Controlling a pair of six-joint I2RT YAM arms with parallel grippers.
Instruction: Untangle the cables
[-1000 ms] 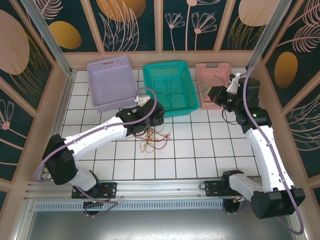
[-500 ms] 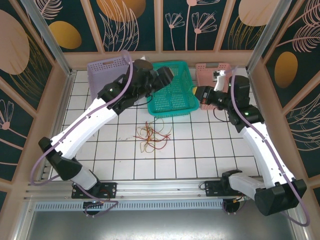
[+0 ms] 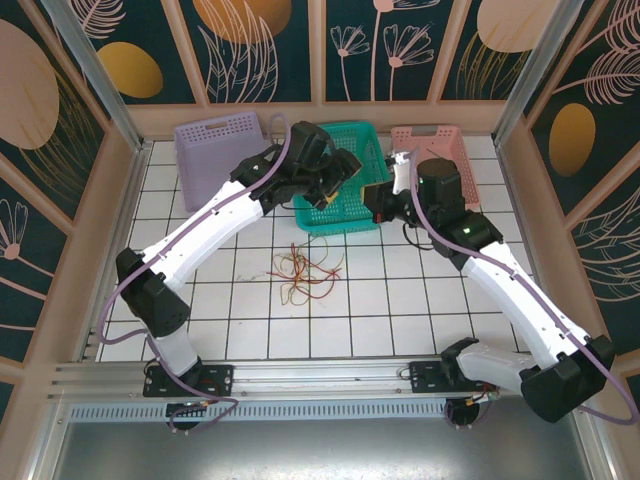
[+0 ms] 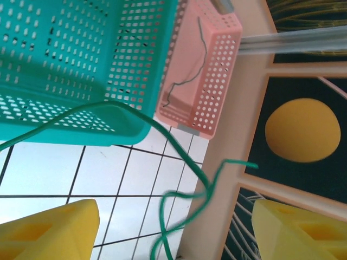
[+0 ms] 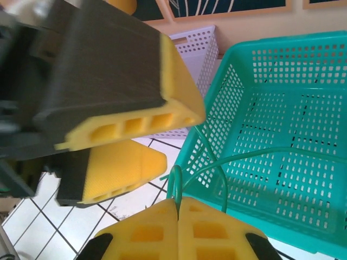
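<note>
Green cable (image 4: pixel 108 102) is the strand in hand: the right gripper (image 5: pixel 178 201) is clenched on it, fingers pressed together with the cable pinched between them, at the right side of the teal basket (image 3: pixel 340 222). From that grip the cable runs out over the basket floor. The left gripper (image 4: pixel 176 216) hangs just beside it over the same basket, its fingers spread wide and grasping nothing; the green cable passes between them without contact. One dark cable (image 4: pixel 187 82) lies alone in the pink basket (image 4: pixel 217 70), to the right of the teal one, and appears already sorted. The tangle (image 3: pixel 305 270) of red, yellow and brown strands lies on the tiles (image 3: pixel 400 300), near of the teal basket and well apart from both grippers. No cable is visible in the lilac basket (image 3: pixel 215 150) at far left. Progress is judged as partial: one cable placed, one lifted clear, and the rest not yet separated.
</note>
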